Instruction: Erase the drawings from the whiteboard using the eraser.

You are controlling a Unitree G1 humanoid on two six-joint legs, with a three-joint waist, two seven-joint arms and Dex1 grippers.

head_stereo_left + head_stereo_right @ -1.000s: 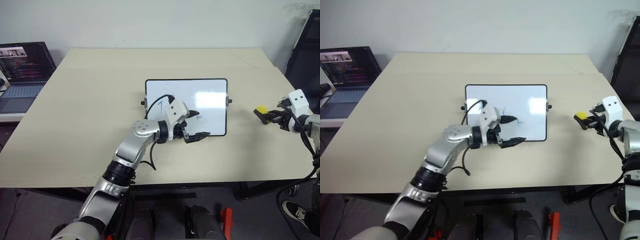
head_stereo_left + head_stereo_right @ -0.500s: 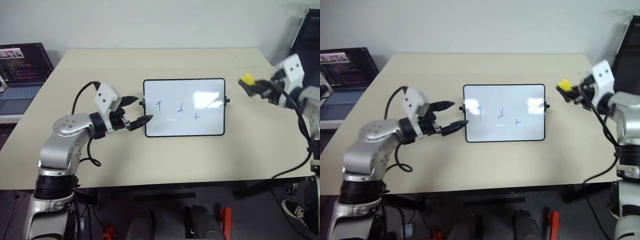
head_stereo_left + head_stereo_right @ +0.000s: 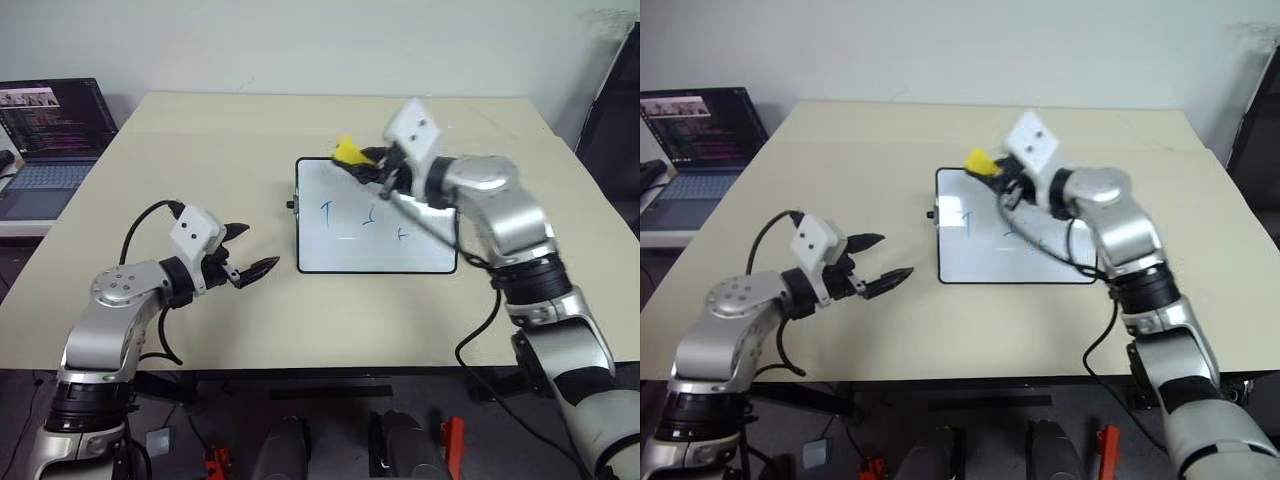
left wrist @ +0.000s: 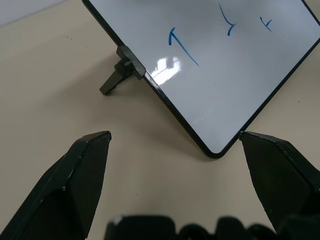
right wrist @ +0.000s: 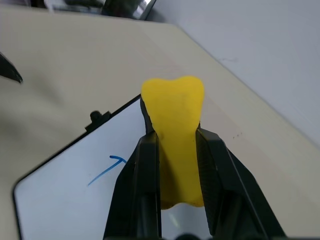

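The whiteboard (image 3: 340, 250) lies at the table's middle, carrying three blue drawings: a T (image 3: 326, 211), a tick (image 3: 370, 215) and a small cross (image 3: 402, 235). My right gripper (image 3: 358, 165) hovers over the board's far left corner, shut on the yellow eraser (image 3: 347, 152), which sticks out past the fingers (image 5: 135, 180) in the right wrist view. My left gripper (image 3: 262, 246) stands open and empty above the table just left of the board. Through its wide jaws the left wrist view looks at the board's near left corner (image 4: 215, 150) and the T (image 4: 182, 47).
An open laptop (image 3: 50, 120) sits on a side surface at the far left. A dark flat panel stands beyond the table's right edge. A small black knob (image 4: 120, 75) juts from the board's left side.
My right arm swung left and up, from off the table's right side to over the board's far left corner, eraser still held. My left gripper drew back left off the board.
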